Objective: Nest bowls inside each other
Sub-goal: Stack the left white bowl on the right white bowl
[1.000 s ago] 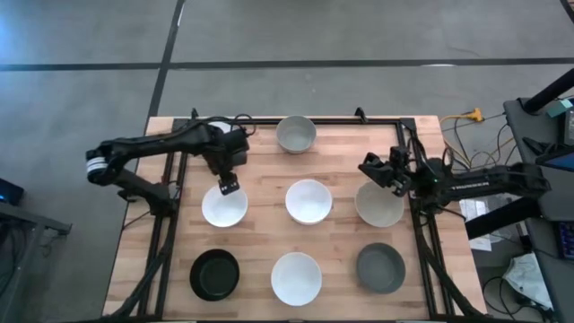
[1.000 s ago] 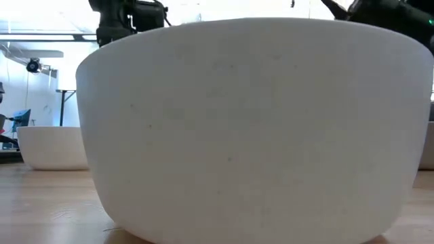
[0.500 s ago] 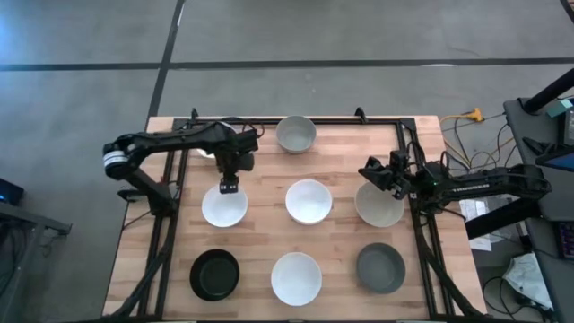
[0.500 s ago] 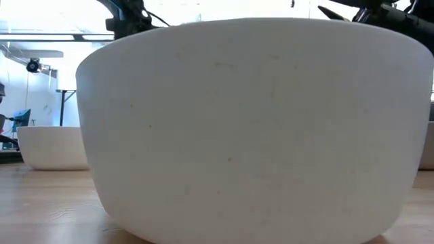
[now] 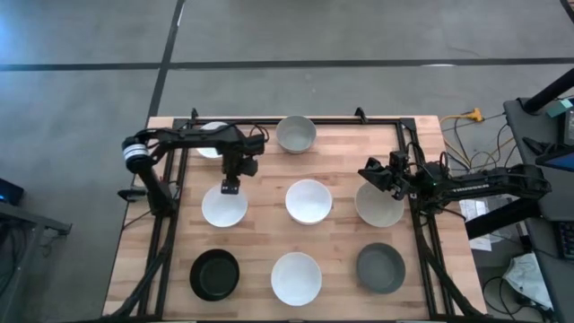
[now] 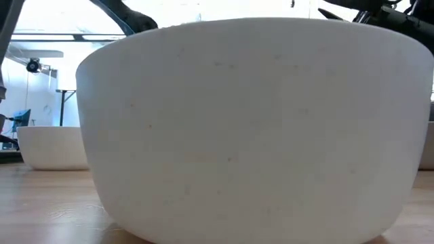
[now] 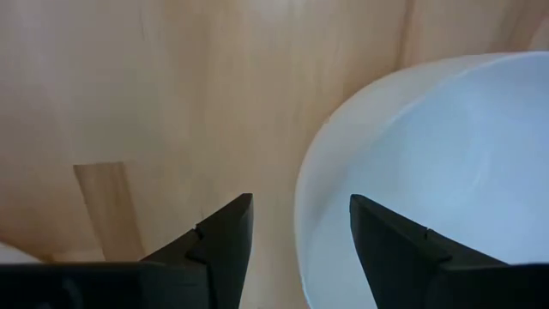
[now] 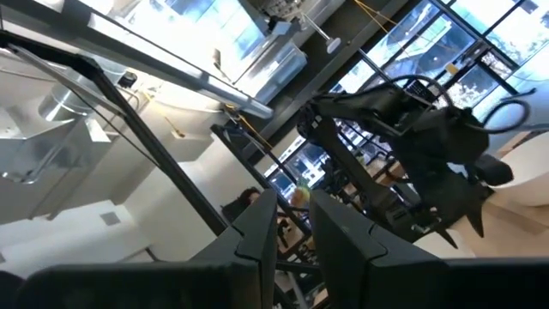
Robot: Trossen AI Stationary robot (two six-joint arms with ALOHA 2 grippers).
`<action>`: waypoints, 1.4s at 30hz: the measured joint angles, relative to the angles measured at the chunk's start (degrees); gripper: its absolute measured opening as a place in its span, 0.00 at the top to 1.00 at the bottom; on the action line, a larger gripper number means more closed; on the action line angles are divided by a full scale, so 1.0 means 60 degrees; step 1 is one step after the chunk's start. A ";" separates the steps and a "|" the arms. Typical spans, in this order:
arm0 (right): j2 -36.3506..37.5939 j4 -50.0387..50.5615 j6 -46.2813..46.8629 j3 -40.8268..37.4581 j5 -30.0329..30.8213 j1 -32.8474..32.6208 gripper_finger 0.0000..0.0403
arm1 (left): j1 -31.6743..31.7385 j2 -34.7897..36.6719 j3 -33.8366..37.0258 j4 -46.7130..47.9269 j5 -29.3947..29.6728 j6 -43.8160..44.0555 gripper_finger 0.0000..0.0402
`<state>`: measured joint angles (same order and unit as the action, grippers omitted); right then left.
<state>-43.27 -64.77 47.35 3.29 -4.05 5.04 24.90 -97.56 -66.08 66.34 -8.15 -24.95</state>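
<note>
One white bowl (image 5: 224,206) sits directly under the left gripper (image 5: 230,187), whose open fingers straddle its far rim; the right gripper (image 5: 370,172), nearly closed and empty, hovers beside another bowl (image 5: 379,205).

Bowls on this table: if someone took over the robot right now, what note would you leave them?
Left gripper: open, over the rim of the left white bowl.
Right gripper: by the back edge of the right white bowl.
Standing singly: back grey bowl, centre white bowl, black bowl, front white bowl, front grey bowl, and a back-left white bowl partly under the left arm.
Done: no nesting visible.
Left: all stacking.
</note>
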 joint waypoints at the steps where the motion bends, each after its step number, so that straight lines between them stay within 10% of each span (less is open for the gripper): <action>1: 0.0000 0.0000 0.0000 0.0000 0.0000 -0.0003 0.83 | 0.0031 -0.0117 0.0000 -0.0034 -0.0002 -0.0003 0.55; 16: 0.0000 0.0000 0.0000 0.0000 0.0000 -0.0002 0.83 | 0.0111 -0.0600 0.0004 -0.0390 0.0017 0.0050 0.98; 28: 0.0000 -0.0002 0.0000 0.0000 -0.0002 -0.0001 0.83 | -0.0183 0.0840 -0.1238 -0.0213 -0.0525 0.2861 1.00; 42: 0.0000 0.0005 0.0000 0.0000 -0.0004 -0.0004 0.83 | -0.2076 0.1426 -0.4754 -0.3540 -0.1485 0.7264 1.00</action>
<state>-43.27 -64.74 47.35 3.29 -4.08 5.02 12.44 -89.01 -94.61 45.10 -17.06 18.63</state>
